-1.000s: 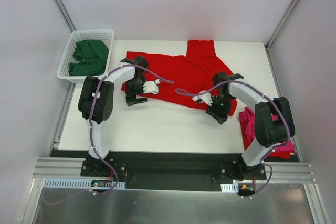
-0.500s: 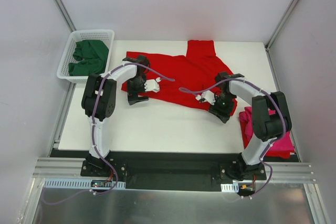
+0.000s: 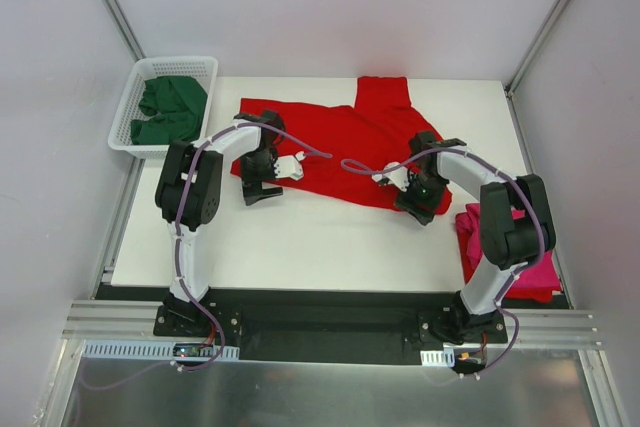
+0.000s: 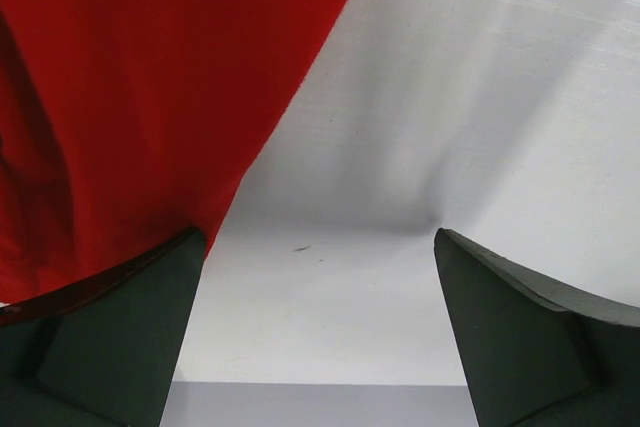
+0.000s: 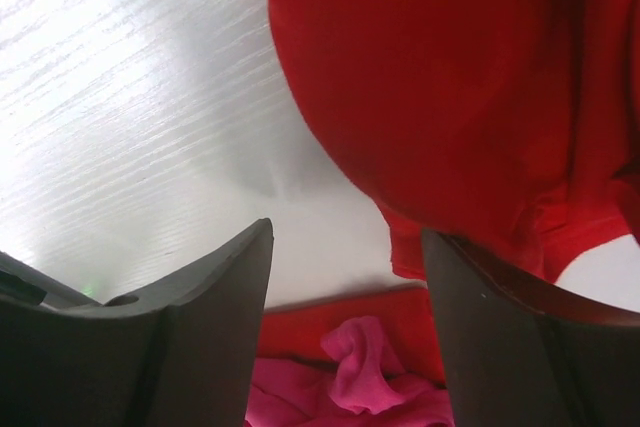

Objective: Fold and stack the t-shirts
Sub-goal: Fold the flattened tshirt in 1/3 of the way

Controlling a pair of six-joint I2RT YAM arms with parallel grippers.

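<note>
Red t-shirt [image 3: 340, 142]: spread mostly flat across the far middle of the table [image 3: 300, 237], one sleeve sticking out toward the far edge, near hem running diagonally, some wrinkles at its right end (right wrist view shows a folded-under lip there). Magenta-pink t-shirt [image 3: 472, 230]: crumpled heap at the table's right edge, just beside the red one's right end, partly hidden. Dark green t-shirts [image 3: 170, 109]: bunched together inside the white basket [image 3: 178, 63] at the far left, unfolded; count unclear.

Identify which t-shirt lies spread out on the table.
The red shirt, spread across the table. The green shirts are bunched in the basket; the pink shirt lies crumpled at the right edge.
</note>
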